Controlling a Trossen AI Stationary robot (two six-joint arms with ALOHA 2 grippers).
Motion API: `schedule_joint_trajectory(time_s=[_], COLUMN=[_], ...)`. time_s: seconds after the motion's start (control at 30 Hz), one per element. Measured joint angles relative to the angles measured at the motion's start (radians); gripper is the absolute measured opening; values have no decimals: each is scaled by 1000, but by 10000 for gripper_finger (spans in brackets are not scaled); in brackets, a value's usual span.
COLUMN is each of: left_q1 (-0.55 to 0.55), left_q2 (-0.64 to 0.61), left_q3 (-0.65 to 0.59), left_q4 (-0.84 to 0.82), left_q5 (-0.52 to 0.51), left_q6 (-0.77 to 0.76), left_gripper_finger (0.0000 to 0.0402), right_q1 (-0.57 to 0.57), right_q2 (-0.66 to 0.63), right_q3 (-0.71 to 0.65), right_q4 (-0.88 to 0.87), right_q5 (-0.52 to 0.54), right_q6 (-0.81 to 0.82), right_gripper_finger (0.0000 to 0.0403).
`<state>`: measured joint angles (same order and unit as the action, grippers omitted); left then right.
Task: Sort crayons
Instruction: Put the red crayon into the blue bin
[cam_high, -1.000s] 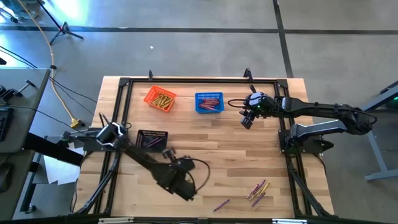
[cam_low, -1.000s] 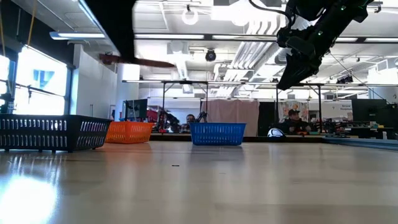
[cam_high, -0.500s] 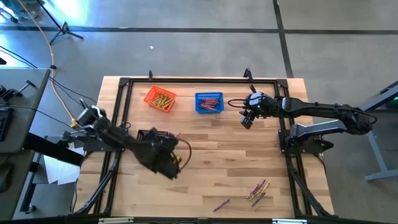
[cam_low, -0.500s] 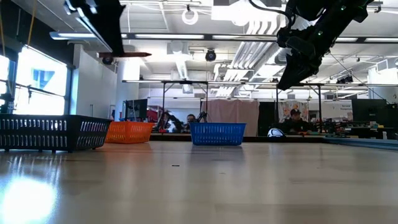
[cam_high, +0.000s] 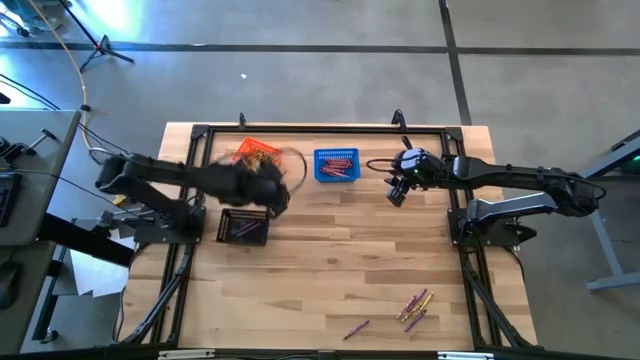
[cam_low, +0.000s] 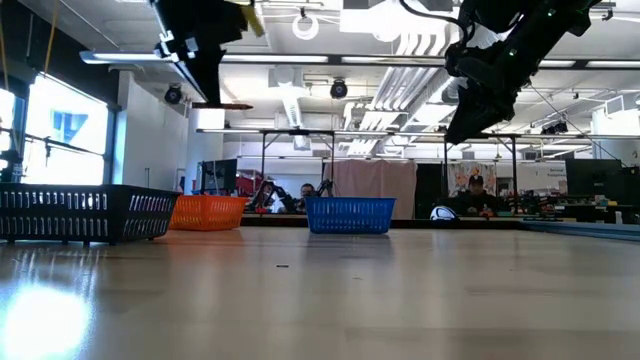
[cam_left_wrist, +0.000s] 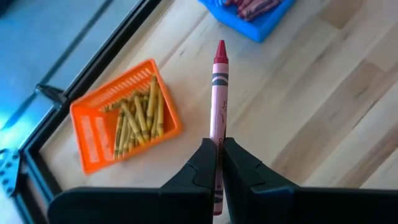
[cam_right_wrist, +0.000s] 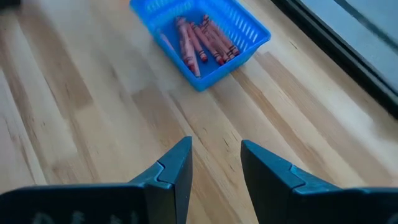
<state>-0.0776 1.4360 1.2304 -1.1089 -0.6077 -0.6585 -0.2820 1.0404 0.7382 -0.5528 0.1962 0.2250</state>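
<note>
1. The left claw (cam_left_wrist: 217, 163) pinches a slim pink crayon (cam_left_wrist: 218, 93) above the slatted wooden bench (cam_high: 330, 260), between the black basket (cam_high: 243, 227) and the orange mesh basket (cam_left_wrist: 106, 134) of yellow sticks.
2. Red crayons (cam_right_wrist: 199, 38) fill the blue mesh basket (cam_right_wrist: 249, 31).
3. The right claw (cam_right_wrist: 214, 163) hangs near it, fingers apart, empty.
4. Loose crayons (cam_high: 413, 306) lie near the bench's front right.

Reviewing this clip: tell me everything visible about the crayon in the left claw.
The crayon is a thin magenta-pink stick with a paper wrapper, dark bands near its pointed red tip. The left claw is shut on its lower part, the tip pointing straight out ahead. It is held in the air above the wooden table, between the orange basket and the blue basket, touching neither.
</note>
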Motion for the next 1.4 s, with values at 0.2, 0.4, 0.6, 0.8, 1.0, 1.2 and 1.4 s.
schedule_joint_trajectory(time_s=[0.2, 0.4, 0.6, 0.8, 1.0, 1.2, 1.4], left_q1=[183, 376, 484, 505, 505, 505, 506], left_q2=[-87, -87, 54, 239, 353, 405, 410], left_q3=[0, 1, 2, 2, 2, 1, 1], left_q4=[143, 299, 576, 803, 948, 986, 1003], left_q5=[171, 408, 557, 646, 675, 695, 694], left_q6=[317, 552, 613, 696, 653, 509, 469], left_gripper_finger=[6, 6, 6, 6, 6, 11, 68], right_q1=[-21, -21, -21, -21, -21, -21, -21], right_q2=[-1, -8, -8, -8, -8, -8, -8], right_q3=[0, 0, 0, 0, 0, 0, 0], right_q4=[33, 56, 57, 57, 57, 57, 57], right_q5=[6, -14, -21, -21, -21, -21, -20], right_q6=[228, 451, 413, 352, 343, 350, 350], right_gripper_finger=[124, 124, 124, 124, 124, 124, 124])
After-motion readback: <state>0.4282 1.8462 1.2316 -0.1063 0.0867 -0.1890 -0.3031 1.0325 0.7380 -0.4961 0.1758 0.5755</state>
